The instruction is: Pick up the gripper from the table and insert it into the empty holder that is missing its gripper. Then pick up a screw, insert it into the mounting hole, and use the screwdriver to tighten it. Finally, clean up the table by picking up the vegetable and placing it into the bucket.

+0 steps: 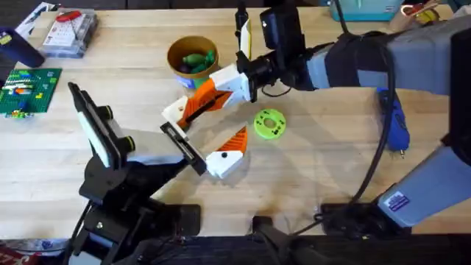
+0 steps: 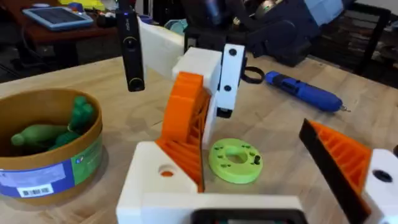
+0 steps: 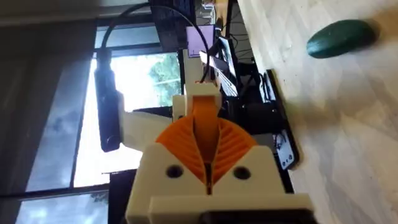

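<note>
So the right gripper (image 3: 202, 127) has its orange ribbed pads pressed flat together, and I can't see anything pinched between them. It sits just beside the bucket (image 1: 191, 53), on the side nearer the arm bases, tilted down toward the table (image 1: 316, 177). In the left wrist view its pads come right down by the left claw's white finger. I honestly can't tell if they're touching.

The left gripper (image 2: 239, 149) is spread wide with nothing in it. One finger is on the bucket side and the other is farther out. It's a bit farther from the bucket than the right one, again toward the bases.

Bucket itself is upright on the table with green vegetable pieces (image 1: 197, 60) already inside. Going outward, the green holed disc (image 1: 269, 124) lies flat near the bucket, on the far side of the right claw from it, and lined up with the gap in the left claw. The screwdriver (image 1: 397, 126) lies on its side well apart from the bucket, way over past the disc and partly under the right arm.

The right wrist view also catches a dark green oval thing (image 3: 342, 38) lying on the wood. Can't say how near the bucket that is.
</note>
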Motion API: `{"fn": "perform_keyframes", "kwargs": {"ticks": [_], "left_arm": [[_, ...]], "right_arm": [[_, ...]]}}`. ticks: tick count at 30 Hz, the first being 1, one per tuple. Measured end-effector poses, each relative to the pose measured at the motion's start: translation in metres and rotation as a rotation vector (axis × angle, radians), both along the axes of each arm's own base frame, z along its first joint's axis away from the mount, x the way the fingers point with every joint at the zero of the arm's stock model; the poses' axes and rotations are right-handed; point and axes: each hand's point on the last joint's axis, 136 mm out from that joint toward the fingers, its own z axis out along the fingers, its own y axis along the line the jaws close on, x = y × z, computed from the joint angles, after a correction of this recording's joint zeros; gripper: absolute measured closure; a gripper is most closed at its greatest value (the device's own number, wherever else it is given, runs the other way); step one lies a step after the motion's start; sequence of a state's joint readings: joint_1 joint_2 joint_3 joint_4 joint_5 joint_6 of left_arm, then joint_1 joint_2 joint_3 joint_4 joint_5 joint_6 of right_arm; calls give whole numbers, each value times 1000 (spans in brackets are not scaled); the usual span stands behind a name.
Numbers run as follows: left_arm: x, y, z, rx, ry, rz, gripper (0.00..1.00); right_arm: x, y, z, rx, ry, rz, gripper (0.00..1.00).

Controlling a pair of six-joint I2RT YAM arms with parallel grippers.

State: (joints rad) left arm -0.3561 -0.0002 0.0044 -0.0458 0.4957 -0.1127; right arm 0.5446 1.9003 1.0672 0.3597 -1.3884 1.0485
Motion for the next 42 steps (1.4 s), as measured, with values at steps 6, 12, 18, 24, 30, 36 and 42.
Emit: {"fn": "perform_keyframes", "kwargs": {"ticks": [6,12,18,24,30,36,42], "left_arm": [[0,0,0,0,0,3,10],[1,1,0,0,0,4,10],[1,1,0,0,0,4,10],[0,0,1,3,-11,-2,10],[-3,-2,1,5,-13,-21,10],[-3,-3,1,7,-16,-27,10],[-3,-3,3,10,-28,-27,10]], "right_arm": [[0,1,0,-1,-1,0,993],[0,1,0,-1,-3,-1,993],[0,1,0,0,-4,-1,993],[0,4,4,15,-28,1,885],[-4,8,3,11,-28,10,843],[-5,9,3,10,-25,12,660],[-5,9,3,9,-24,11,574]]}}
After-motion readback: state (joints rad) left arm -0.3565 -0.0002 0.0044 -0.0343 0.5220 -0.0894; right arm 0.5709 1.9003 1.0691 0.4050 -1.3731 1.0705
